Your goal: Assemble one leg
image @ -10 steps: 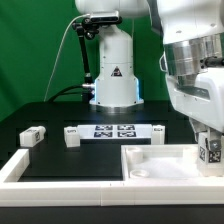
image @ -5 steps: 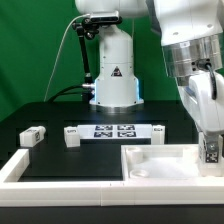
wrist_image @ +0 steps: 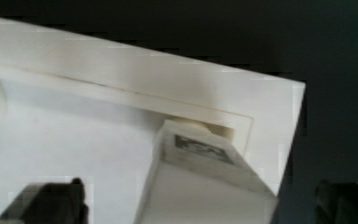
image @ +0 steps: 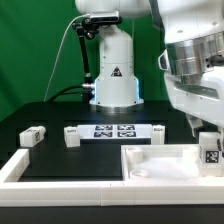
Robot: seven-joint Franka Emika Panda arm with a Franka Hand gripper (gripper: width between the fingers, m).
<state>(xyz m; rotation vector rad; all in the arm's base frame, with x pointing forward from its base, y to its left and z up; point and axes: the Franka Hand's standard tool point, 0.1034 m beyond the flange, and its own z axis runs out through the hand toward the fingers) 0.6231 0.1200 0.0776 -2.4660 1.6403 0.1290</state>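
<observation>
Black counter [image: 60, 120] carries spare parts; the gripper [wrist_image: 190, 205] has released the leg [wrist_image: 202, 160], seemingly light, stiff, slippery, with flat sides.

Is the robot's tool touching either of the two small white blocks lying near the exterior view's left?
No: the tool is at the exterior view's right, far from both small white blocks.
</observation>
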